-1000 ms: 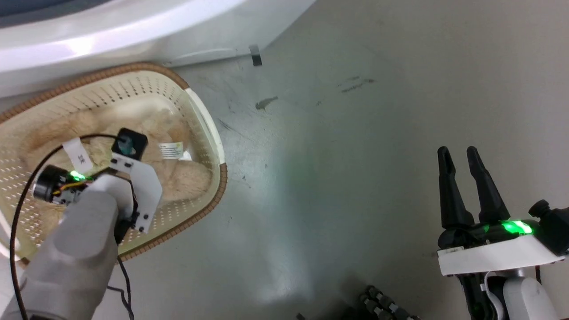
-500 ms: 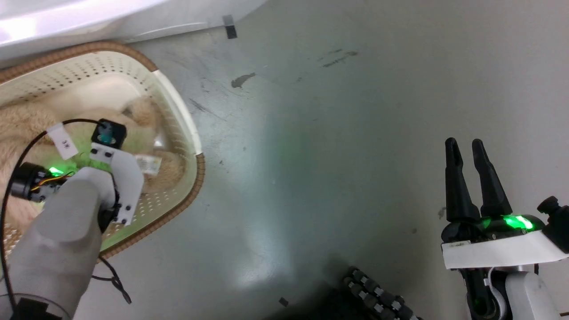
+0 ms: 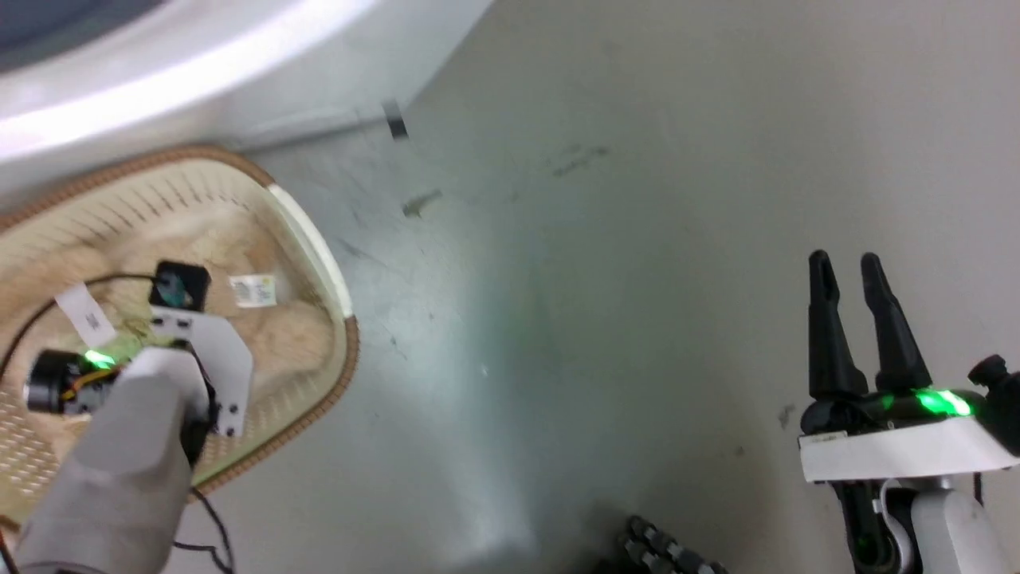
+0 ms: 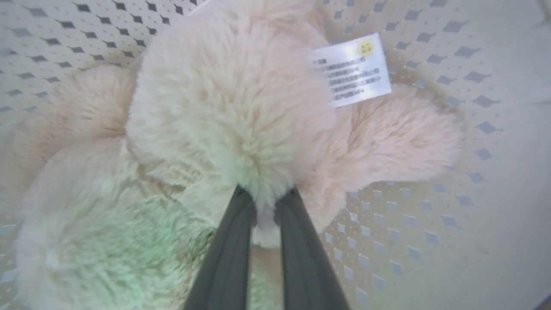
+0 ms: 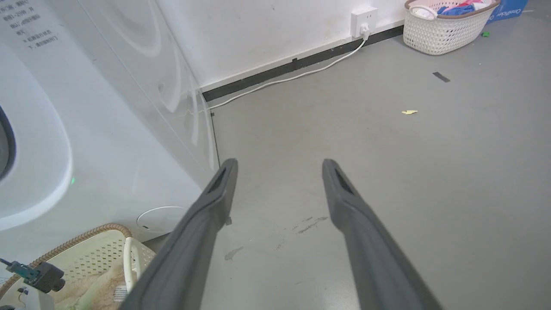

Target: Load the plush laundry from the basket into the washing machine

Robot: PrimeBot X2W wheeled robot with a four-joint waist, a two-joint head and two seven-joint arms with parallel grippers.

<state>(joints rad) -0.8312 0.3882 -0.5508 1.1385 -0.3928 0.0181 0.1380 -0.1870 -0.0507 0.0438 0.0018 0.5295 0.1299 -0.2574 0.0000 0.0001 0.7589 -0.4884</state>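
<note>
The floor (image 5: 387, 181) is plain grey with a couple of dark scuff marks (image 5: 312, 224) and a smudge (image 5: 233, 253). There's also a short strip of black tape (image 5: 441, 76), a little yellow scrap (image 5: 409, 112) and a tiny green bit (image 5: 485, 34) lying further out. Over on the white wall (image 5: 267, 30) there's a socket (image 5: 363, 19) with a white plug in it, its white cable (image 5: 292, 78) trailing down along the black baseboard (image 5: 301, 63), and further along sits a white woven basket (image 5: 443, 36) with pink and blue stuff piled in, a blue box (image 5: 508, 8) just beside it.
</note>
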